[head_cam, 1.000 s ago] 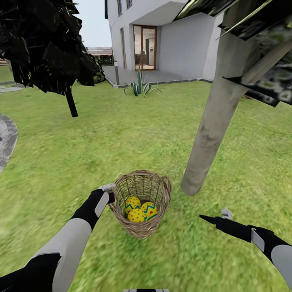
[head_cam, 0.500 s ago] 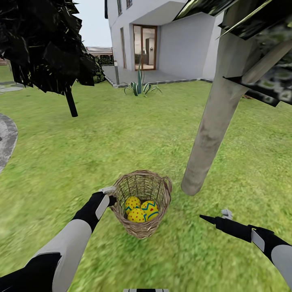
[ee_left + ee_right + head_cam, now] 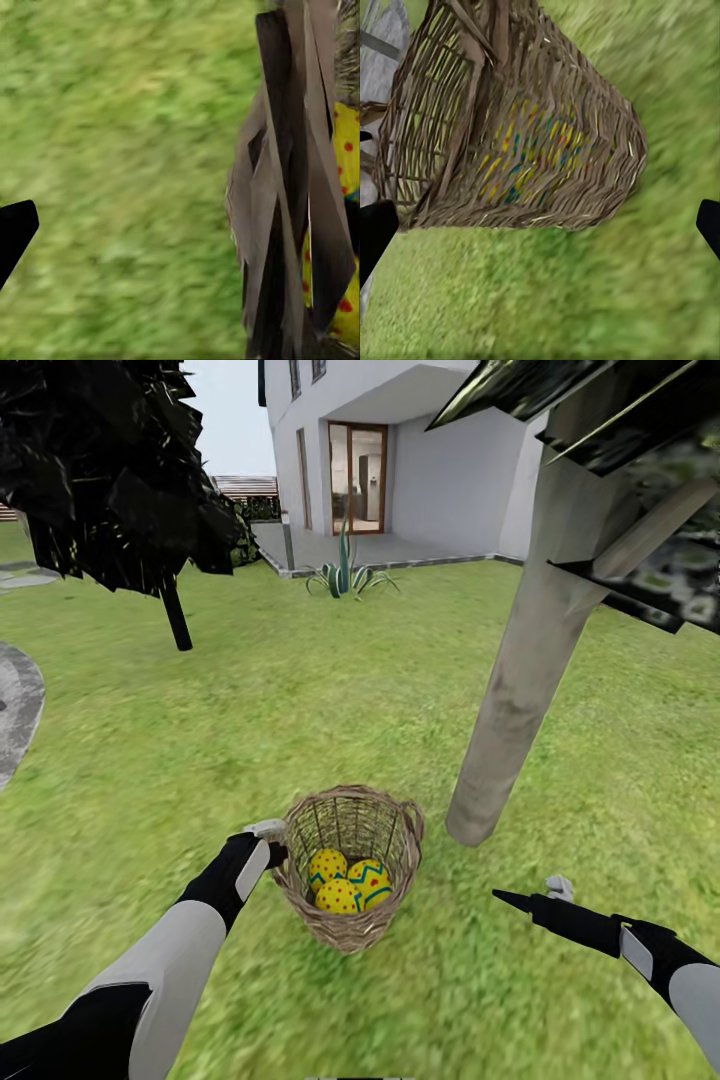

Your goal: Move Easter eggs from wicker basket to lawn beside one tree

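My left pincer (image 3: 268, 838) meets the wicker basket (image 3: 348, 860) rim at its nine o'clock; whether it pinches, I cannot tell. Three Easter eggs (image 3: 346, 881) lie inside. The tree (image 3: 520, 670) stands at two o'clock. My right pincer (image 3: 528, 898) is spread wide.

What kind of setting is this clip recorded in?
A simulated home garden, it seems: a wide mottled green lawn, a white house with a glazed door behind it, and trees, one with a thick pale trunk close to a wicker basket holding painted eggs.
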